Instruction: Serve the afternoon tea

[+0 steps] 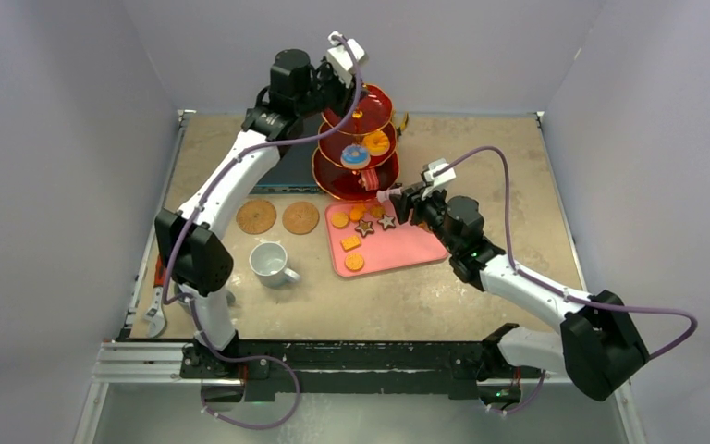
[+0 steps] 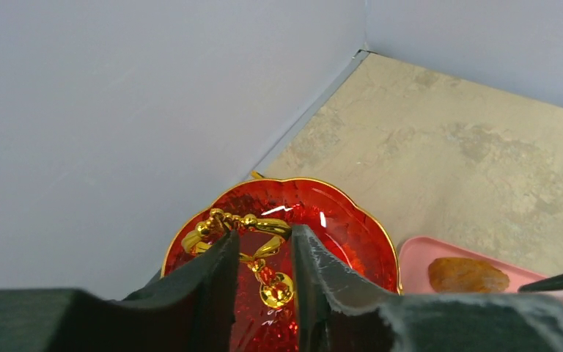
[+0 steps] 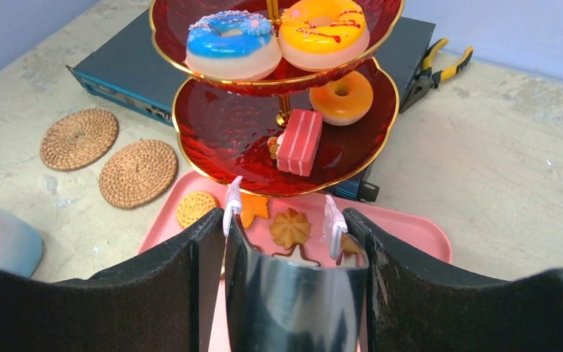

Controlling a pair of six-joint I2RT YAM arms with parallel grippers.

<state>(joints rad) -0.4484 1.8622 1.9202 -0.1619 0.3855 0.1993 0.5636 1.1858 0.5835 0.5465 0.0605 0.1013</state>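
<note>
The red three-tier stand (image 1: 356, 139) stands at the back centre. My left gripper (image 1: 337, 88) is above it, opening at its gold handle (image 2: 253, 224) over the top tier (image 2: 337, 227). A blue doughnut (image 3: 231, 44), a yellow doughnut (image 3: 322, 29), an orange doughnut (image 3: 341, 95) and a pink layered cake (image 3: 298, 141) lie on the lower tiers. My right gripper (image 1: 397, 199) is part open around metal tongs (image 3: 293, 301), whose white tips (image 3: 233, 205) hang open over biscuits (image 3: 290, 227) on the pink tray (image 1: 407, 248). The white mug (image 1: 268, 262) and two cork coasters (image 1: 256, 216) sit to the left. The grey mug is out of view.
A flat dark electronics box (image 1: 291, 171) lies behind and under the left side of the stand. Yellow-handled pliers (image 3: 436, 66) lie behind the stand on the right. Grey walls close the back and both sides of the table.
</note>
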